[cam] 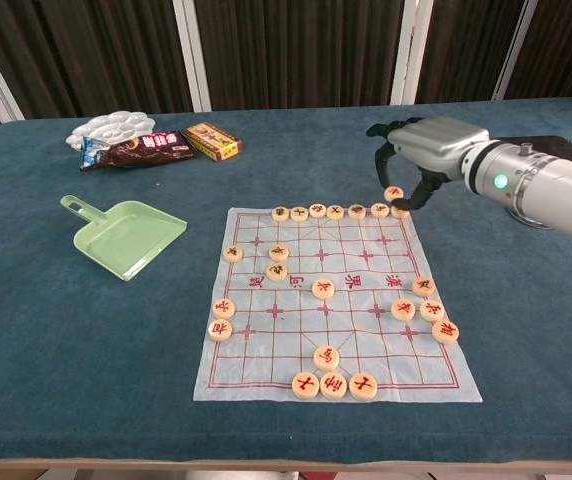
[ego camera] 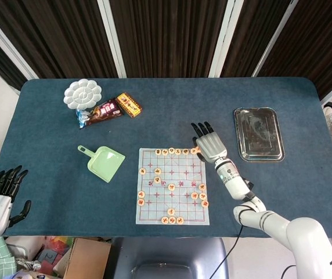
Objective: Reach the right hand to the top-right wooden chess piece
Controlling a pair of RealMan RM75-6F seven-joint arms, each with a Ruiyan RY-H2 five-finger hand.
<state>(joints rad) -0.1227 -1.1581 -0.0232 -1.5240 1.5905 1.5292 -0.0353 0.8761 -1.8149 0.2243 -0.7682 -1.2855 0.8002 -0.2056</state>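
A paper chess board (cam: 296, 300) lies on the blue table with round wooden pieces on it. My right hand (cam: 421, 150) hovers over the board's far right corner (ego camera: 199, 150). It pinches one wooden chess piece (cam: 393, 192) between thumb and fingertip, held just above the cloth; the same chess piece (ego camera: 195, 150) shows beside the right hand (ego camera: 209, 142) in the head view. The top-right piece (cam: 400, 211) of the far row lies right under those fingers. My left hand (ego camera: 0, 195) hangs off the table's near left corner, fingers apart, holding nothing.
A green dustpan (cam: 126, 237) lies left of the board. A metal tray (ego camera: 259, 133) sits to the right of my right hand. A white palette (ego camera: 82, 94), a snack pack (ego camera: 101, 112) and a small box (ego camera: 129, 105) lie at the far left.
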